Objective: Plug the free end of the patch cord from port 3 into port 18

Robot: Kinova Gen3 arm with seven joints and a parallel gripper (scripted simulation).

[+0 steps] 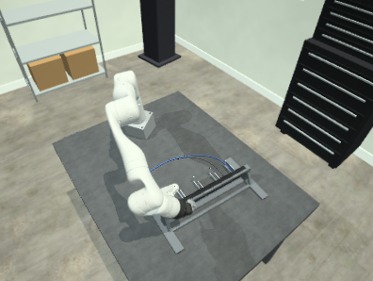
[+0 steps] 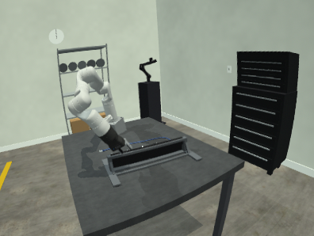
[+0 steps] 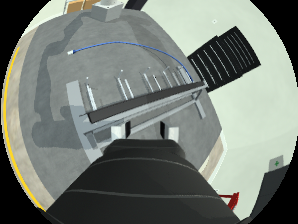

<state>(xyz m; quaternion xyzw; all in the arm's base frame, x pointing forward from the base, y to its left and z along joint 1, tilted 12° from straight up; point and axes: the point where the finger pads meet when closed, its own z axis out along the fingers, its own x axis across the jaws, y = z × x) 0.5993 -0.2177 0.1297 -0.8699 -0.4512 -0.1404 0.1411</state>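
The grey rack with its black patch panel (image 1: 221, 182) (image 2: 151, 153) (image 3: 147, 102) stands on the dark table (image 1: 264, 212) (image 2: 158, 190). A blue patch cord (image 1: 188, 157) (image 2: 147, 139) (image 3: 127, 40) runs in an arc from one end of the panel across the table behind it. Its free end (image 1: 152, 170) (image 2: 101, 150) (image 3: 71, 50) lies flat on the table, apart from the rack. My gripper (image 1: 189, 207) (image 2: 120, 150) (image 3: 145, 127) is open and empty. It sits low at the panel's other end, close to the top bar. The port numbers cannot be read.
Several short stubs (image 1: 194, 180) (image 3: 124, 83) stick out of the panel on the cord's side. The arm's base (image 1: 140, 124) stands at the table's far side. A black drawer cabinet (image 1: 330, 80) (image 2: 263, 115), a black pedestal (image 1: 159, 28) and a shelf with boxes (image 1: 61, 66) stand off the table.
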